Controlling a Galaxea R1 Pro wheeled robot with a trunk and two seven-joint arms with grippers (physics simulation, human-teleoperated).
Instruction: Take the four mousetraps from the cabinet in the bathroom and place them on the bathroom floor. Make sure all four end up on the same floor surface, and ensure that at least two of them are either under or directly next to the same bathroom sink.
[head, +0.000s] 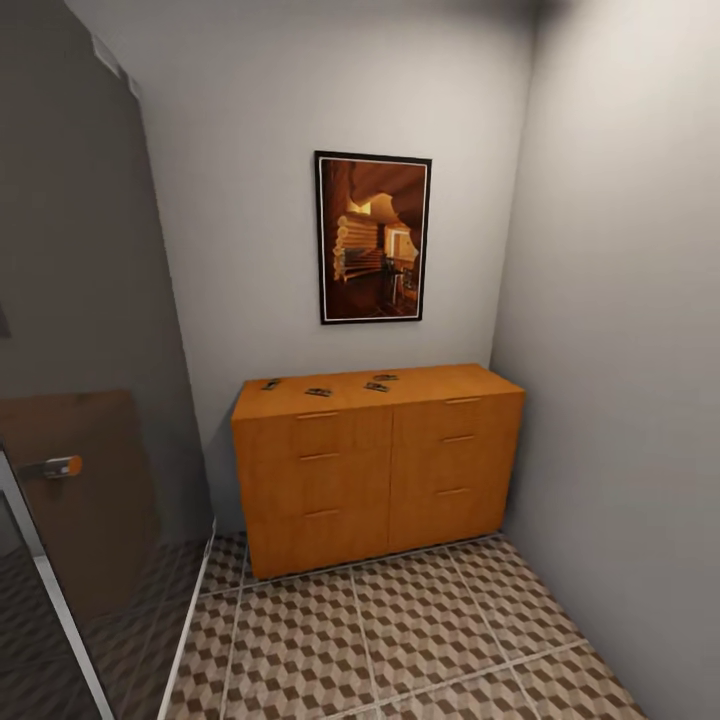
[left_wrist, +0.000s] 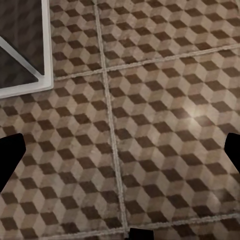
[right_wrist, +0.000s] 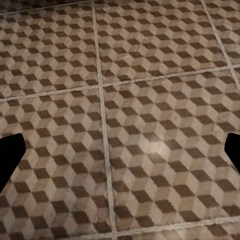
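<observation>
The orange-brown cabinet (head: 380, 470) stands against the far wall in the head view. Several small dark mousetraps lie on its flat top: one at the left end (head: 271, 384), one left of the middle (head: 319, 391), and two close together near the middle (head: 377, 386) (head: 386, 377). The cube-patterned bathroom floor (head: 400, 640) stretches in front of it. My left gripper (left_wrist: 120, 160) hangs open above floor tiles, with nothing between its black fingertips (left_wrist: 10, 160). My right gripper (right_wrist: 120, 157) is also open over bare tiles. The sink is out of view.
A framed picture (head: 373, 237) hangs above the cabinet. A grey wall (head: 620, 350) closes the right side. A dark glass panel (head: 80, 450) with a white base frame (left_wrist: 47, 50) stands at the left, leaving a tiled corridor toward the cabinet.
</observation>
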